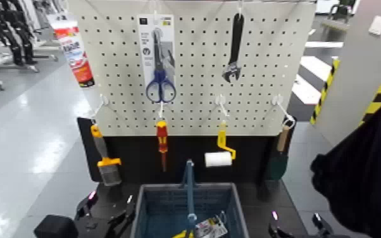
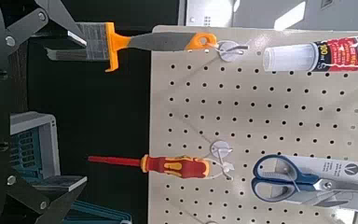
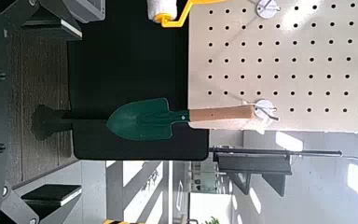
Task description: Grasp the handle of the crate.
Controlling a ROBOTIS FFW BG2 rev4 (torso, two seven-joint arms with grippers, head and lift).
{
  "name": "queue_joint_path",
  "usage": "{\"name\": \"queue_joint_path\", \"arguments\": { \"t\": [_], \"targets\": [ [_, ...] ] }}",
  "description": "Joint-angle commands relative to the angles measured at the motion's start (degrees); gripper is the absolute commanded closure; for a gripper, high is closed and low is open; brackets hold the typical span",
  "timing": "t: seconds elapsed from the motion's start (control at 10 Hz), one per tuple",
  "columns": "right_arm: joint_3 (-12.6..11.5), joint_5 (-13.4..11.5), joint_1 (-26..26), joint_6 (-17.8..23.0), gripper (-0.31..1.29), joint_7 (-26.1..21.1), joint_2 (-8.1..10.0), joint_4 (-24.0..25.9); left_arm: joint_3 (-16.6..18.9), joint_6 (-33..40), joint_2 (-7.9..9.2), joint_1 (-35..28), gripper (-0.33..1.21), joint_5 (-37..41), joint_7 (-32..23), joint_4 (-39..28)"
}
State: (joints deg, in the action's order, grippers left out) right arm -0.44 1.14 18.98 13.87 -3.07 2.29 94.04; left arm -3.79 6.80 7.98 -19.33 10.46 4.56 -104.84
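One handle [image 1: 188, 190] is what you are after: the thin blue-grey bail is rising over the middle of the crate [image 1: 143, 209], which is sitting low and central in the head view, just in front of the pegboard [image 1: 193, 63]. Nothing is touching it yet, so you are looking at the approach step, with the grasp not begun. The left gripper [image 1: 107, 215] is waiting just beside the crate's left wall, its jaws standing wide, and the left wrist view is showing the crate's corner [image 2: 33, 149] beside its open fingers. The right gripper [image 1: 294, 229] is sitting low on the crate's right side, jaws also spread wide, facing a green trowel [image 3: 154, 119] hanging from the board. Above the crate, a red-and-yellow screwdriver [image 1: 161, 142] and a yellow paint roller [image 1: 221, 152] are hanging close by. Your next move is probably lifting one gripper above the rim and centring it across the bail's top, clear of those hanging tools.
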Motion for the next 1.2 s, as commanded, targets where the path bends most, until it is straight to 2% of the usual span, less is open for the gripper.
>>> {"name": "queue_joint_path", "arguments": {
  "t": [0.1,0.5,0.7,0.9,1.2],
  "targets": [
    [0.09,0.0,0.0,0.01,0.14,0.0,0.0,0.01,0.09,-0.3,-0.07,0.09,0.27,0.35,0.54,0.07],
    [0.26,0.0,-0.17,-0.16,0.14,0.0,-0.09,-0.26,0.71,-3.11,0.02,1.32,0.27,4.4,3.88,-0.02],
    [0.35,0.0,-0.26,-0.43,0.14,-0.09,-0.09,-0.26,-0.17,-7.42,1.16,2.55,0.26,8.79,3.88,-1.86],
    [0.53,0.0,-0.53,-0.6,0.14,0.0,0.0,-0.35,-0.78,-13.48,2.66,4.39,0.26,15.03,5.02,-3.62],
    [0.7,0.0,-0.7,-1.04,0.14,0.0,0.26,-0.17,1.33,-25.44,2.48,6.5,0.26,29.27,6.43,-5.03]
  ]
}}
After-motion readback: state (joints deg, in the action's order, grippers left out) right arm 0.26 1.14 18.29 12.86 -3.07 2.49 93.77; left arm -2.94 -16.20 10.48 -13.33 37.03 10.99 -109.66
